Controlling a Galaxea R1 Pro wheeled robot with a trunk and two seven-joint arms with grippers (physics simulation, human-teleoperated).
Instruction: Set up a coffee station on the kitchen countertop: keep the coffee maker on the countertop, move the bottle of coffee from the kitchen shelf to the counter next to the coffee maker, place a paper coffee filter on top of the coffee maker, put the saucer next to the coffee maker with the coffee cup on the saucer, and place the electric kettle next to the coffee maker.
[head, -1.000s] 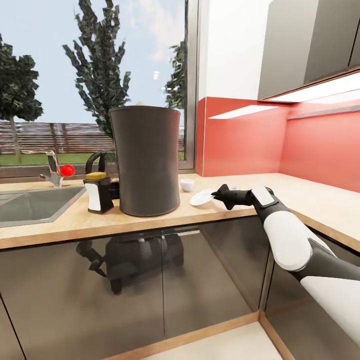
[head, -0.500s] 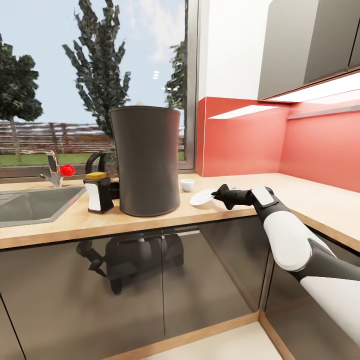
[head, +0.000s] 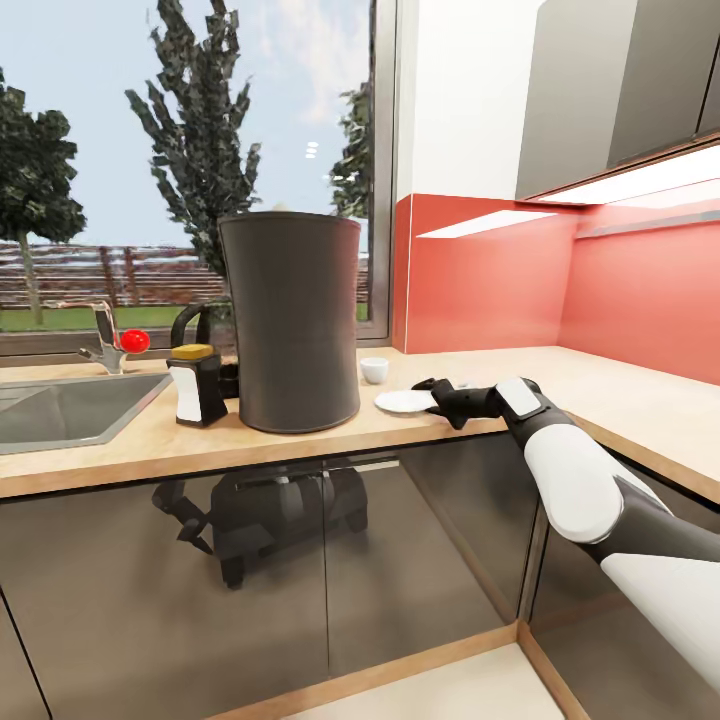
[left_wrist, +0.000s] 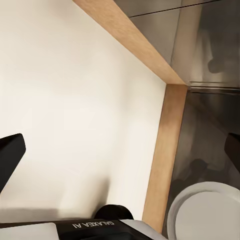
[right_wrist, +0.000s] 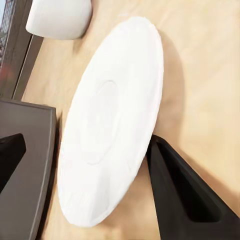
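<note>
Tipping down from a tilt over the last second, the saucer (head: 402, 401) lay flat on the tabletop (head: 620, 400) at the coffee maker's (head: 291, 320) four o'clock, the right tool (head: 428, 392) spread open around its rim; the coffee cup (head: 374, 369) waited behind.

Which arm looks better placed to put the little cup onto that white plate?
Probably the right. Its gripper is at the saucer on the countertop, close to the coffee cup. The left gripper points at the floor.
</note>
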